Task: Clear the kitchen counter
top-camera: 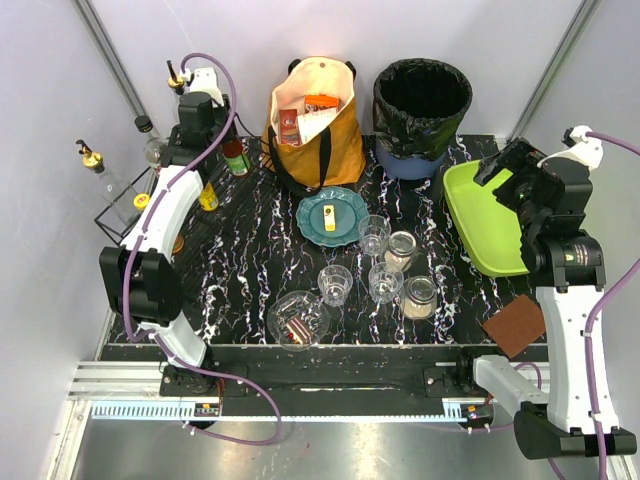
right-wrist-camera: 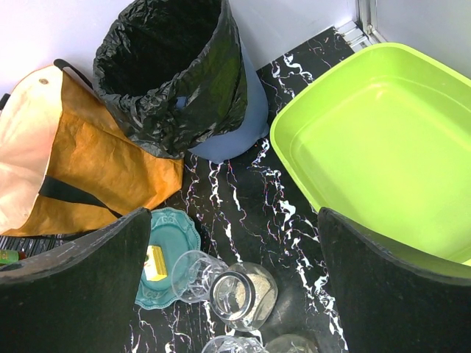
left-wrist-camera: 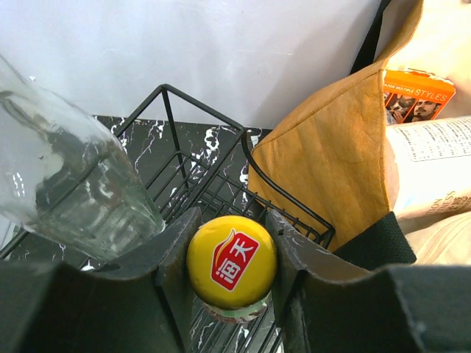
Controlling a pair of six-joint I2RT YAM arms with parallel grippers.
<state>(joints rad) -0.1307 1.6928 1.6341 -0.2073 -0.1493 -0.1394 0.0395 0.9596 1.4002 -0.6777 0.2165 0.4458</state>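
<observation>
One teal plate [top-camera: 350, 205]; right of it and nearer the arms, three clear glasses [top-camera: 374, 235] and two jars [top-camera: 401, 248]; one glass bowl [top-camera: 298, 320] nearer still; beyond the plate, one tote bag [top-camera: 315, 140] and one lined bin [top-camera: 420, 105]; far right of it, one green tray [top-camera: 480, 220] and one brown pad [top-camera: 515, 325]; far left of it, one yellow-capped bottle [left-wrist-camera: 231, 261], other bottles there too hidden to count.
</observation>
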